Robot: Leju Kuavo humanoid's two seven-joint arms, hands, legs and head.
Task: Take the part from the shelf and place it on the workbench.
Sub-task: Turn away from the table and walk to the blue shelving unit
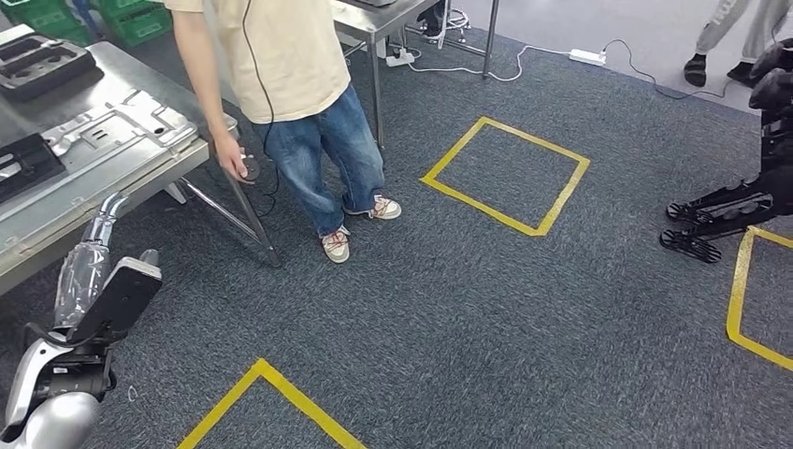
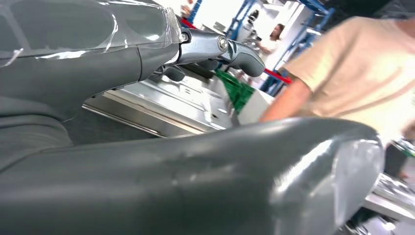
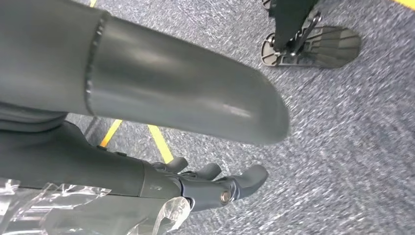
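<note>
Both robot hands (image 2: 210, 46) (image 3: 215, 183) empty; silver part (image 1: 112, 131) lies lengthwise along the workbench (image 1: 103, 201).

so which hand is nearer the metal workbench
Left. The left hand is raised beside the metal workbench edge; the right hand hangs over the carpet, away from it.

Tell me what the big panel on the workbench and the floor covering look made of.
Stamped panel: apparently bare sheet metal, silvery with dull glare, pressed ribs and cut-outs. Workbench: probably steel, brushed grey sheen. Floor: looks like grey-blue carpet with a speckled, nubby texture, marked with yellow tape.
</note>
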